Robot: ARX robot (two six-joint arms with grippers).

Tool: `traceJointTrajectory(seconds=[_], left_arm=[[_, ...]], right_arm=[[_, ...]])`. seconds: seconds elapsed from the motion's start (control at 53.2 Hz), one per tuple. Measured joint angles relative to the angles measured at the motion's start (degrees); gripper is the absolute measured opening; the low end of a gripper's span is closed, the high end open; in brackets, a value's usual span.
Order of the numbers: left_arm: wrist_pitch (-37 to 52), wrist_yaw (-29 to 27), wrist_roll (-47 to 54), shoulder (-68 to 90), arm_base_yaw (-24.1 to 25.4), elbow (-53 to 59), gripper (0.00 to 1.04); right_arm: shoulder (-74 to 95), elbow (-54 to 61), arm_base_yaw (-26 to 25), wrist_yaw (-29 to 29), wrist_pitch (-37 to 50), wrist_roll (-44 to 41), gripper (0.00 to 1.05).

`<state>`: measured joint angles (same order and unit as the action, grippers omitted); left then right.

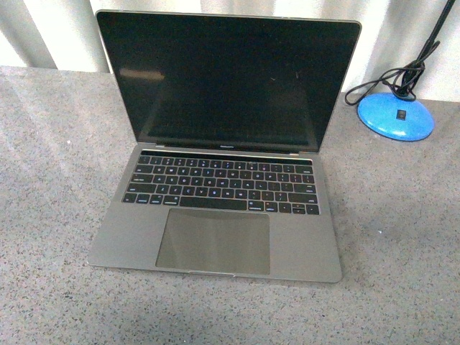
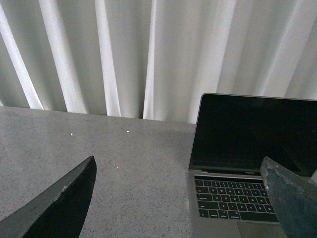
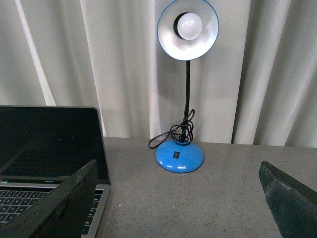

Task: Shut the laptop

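The laptop (image 1: 223,144) sat open in the middle of the grey speckled table (image 1: 50,187), its keyboard and trackpad facing the robot. Its lid stood upright, leaning slightly back, and the screen was black. A pale curtain (image 2: 124,54) hung behind the table's far edge.

A blue lamp (image 3: 179,157) stood on the table to the right of the laptop, near its lid but apart from it. Its black cord was coiled at the base, and its shade and bulb faced the right wrist camera.

Neither arm showed in the front view. The left gripper (image 2: 178,161) was released, with its 2 jaws spread wide and nothing between them, over the table left of the laptop. The right gripper (image 3: 178,164) was likewise released and held nothing, facing the gap between laptop and lamp.
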<state>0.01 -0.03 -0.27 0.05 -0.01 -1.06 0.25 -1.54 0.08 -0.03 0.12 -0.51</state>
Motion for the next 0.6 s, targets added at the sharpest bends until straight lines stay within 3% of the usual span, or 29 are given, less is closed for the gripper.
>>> traceJointTrajectory(seconds=[0.602], left_arm=[[0.00,0.00,0.00,0.00,0.00,0.00,0.98]], right_arm=[[0.00,0.00,0.00,0.00,0.00,0.00,0.95]])
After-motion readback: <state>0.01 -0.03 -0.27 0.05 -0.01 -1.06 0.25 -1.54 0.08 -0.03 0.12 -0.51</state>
